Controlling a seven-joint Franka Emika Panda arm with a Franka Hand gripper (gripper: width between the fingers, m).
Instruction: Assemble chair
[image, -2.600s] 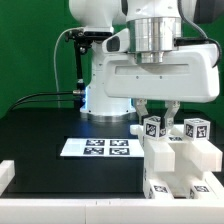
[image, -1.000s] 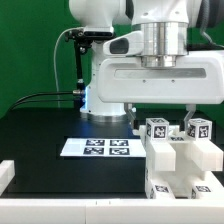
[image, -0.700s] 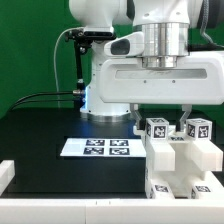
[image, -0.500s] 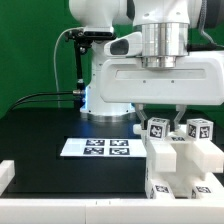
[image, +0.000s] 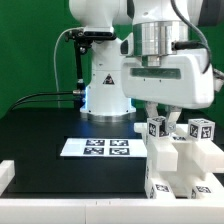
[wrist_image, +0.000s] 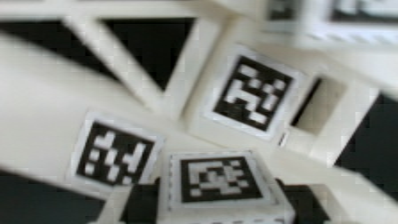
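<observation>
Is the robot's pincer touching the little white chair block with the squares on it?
Touching. Exterior view: the pincer is shut on the tagged chair block.

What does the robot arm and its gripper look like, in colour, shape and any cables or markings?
The arm is glossy white with rounded, bulky segments and a dark joint ring. Its base shell carries a small triangular mark. The wrist ends in a ribbed metallic cylinder above a wide, boxy white gripper body. The gripper has two slim fingers. A black cable runs behind the base.
</observation>
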